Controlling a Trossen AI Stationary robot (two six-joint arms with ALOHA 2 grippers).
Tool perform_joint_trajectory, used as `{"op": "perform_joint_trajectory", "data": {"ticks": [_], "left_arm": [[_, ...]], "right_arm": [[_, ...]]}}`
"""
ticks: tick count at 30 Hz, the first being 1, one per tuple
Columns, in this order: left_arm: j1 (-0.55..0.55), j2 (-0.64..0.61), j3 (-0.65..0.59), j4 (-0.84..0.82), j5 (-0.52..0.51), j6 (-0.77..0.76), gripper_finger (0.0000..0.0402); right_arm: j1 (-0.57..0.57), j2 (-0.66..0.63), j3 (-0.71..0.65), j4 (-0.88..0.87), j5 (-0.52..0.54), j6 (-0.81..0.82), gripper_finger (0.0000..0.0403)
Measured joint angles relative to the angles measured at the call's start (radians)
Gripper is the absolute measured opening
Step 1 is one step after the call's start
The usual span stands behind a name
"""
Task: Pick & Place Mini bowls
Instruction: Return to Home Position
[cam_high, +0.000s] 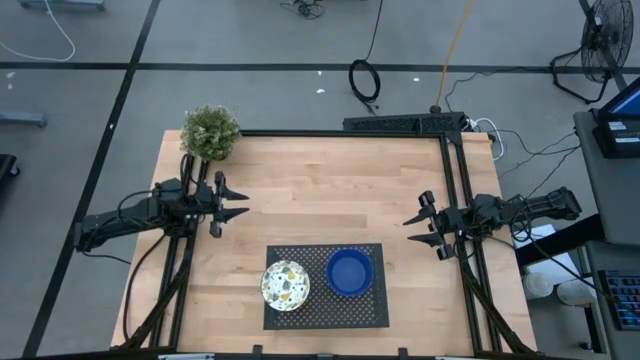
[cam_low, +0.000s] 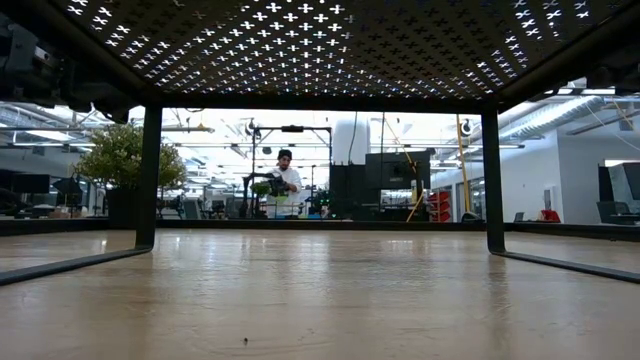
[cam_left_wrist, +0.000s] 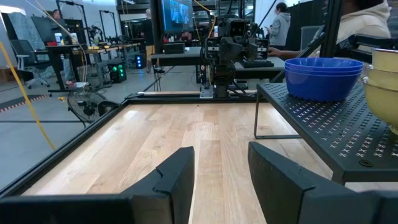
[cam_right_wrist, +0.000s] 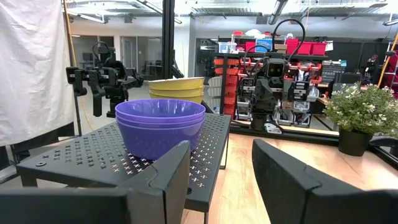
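Two stacks of mini bowls stand on a black perforated stand (cam_high: 325, 300) at the table's near edge: a blue stack (cam_high: 349, 271) (cam_left_wrist: 323, 76) (cam_right_wrist: 160, 126) and a floral white stack (cam_high: 285, 285) (cam_left_wrist: 382, 81) (cam_right_wrist: 175, 86) to its left. My left gripper (cam_high: 243, 203) (cam_left_wrist: 221, 174) hovers open at the table's left side, pointing right. My right gripper (cam_high: 408, 228) (cam_right_wrist: 221, 171) hovers open at the right side, pointing left. Neither touches a bowl.
A potted plant (cam_high: 210, 132) (cam_right_wrist: 360, 118) stands at the table's far left corner. A black frame (cam_high: 405, 123) runs along the far and right edges. Bare wood lies between the grippers (cam_high: 325, 200). People show in the room beyond (cam_low: 285, 180).
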Motion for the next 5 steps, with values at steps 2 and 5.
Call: {"op": "perform_joint_trajectory", "data": {"ticks": [2, 5], "left_arm": [[0.0, 0.0, 0.0, 0.0, 0.0, 0.0, 0.0152], [0.0, 0.0, 0.0, 0.0, 0.0, 0.0, 0.0152]], "right_arm": [[0.0, 0.0, 0.0, 0.0, 0.0, 0.0, 0.0162], [0.0, 0.0, 0.0, 0.0, 0.0, 0.0, 0.0161]]}}
